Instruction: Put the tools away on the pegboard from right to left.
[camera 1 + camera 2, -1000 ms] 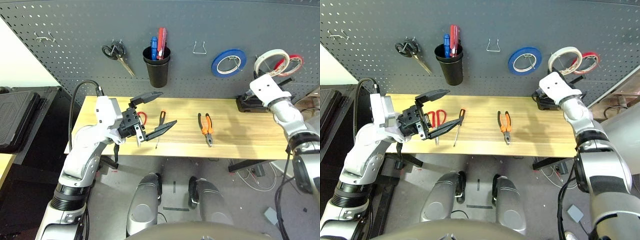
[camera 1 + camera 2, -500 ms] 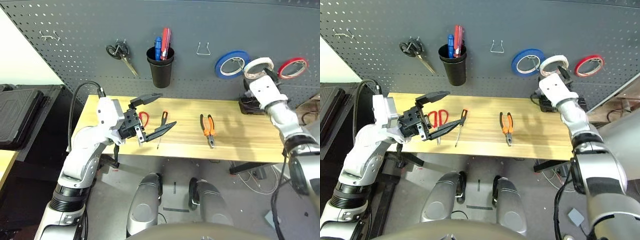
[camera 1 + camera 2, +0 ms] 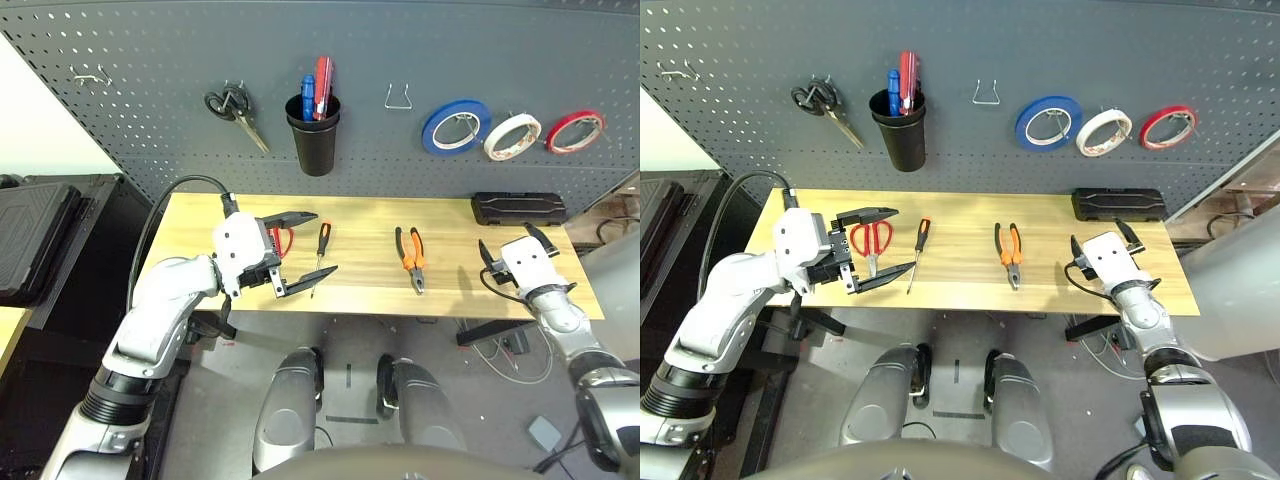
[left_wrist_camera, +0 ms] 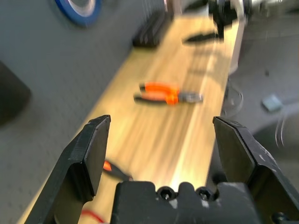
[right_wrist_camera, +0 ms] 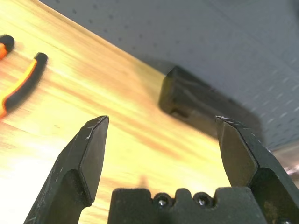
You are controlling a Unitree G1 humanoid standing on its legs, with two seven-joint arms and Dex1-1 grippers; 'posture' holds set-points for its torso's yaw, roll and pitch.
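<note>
On the pegboard (image 3: 150,80) the white tape ring (image 3: 512,136) hangs between a blue ring (image 3: 456,125) and a red ring (image 3: 575,130). The orange-and-black pliers (image 3: 411,257) lie mid-bench, also seen as pliers (image 4: 168,93) in the left wrist view. Left of them lies the slim screwdriver (image 3: 320,250), then the red-handled scissors (image 3: 872,240). My left gripper (image 3: 326,240) hovers open high above the scissors and screwdriver, holding nothing. My right gripper (image 3: 510,243) stands open and empty low over the bench's right front, right of the pliers.
A black cup (image 3: 313,135) with pens and black-handled scissors (image 3: 232,108) hang on the board. An empty wire hook (image 3: 401,97) sits right of the cup, another hook (image 3: 90,72) far left. A black case (image 3: 518,207) lies at the pale bench's (image 3: 460,285) back right.
The right gripper has opened and left the white tape ring hanging on the pegboard, then dropped to the bench's right front. The left gripper has sunk closer to the scissors.
</note>
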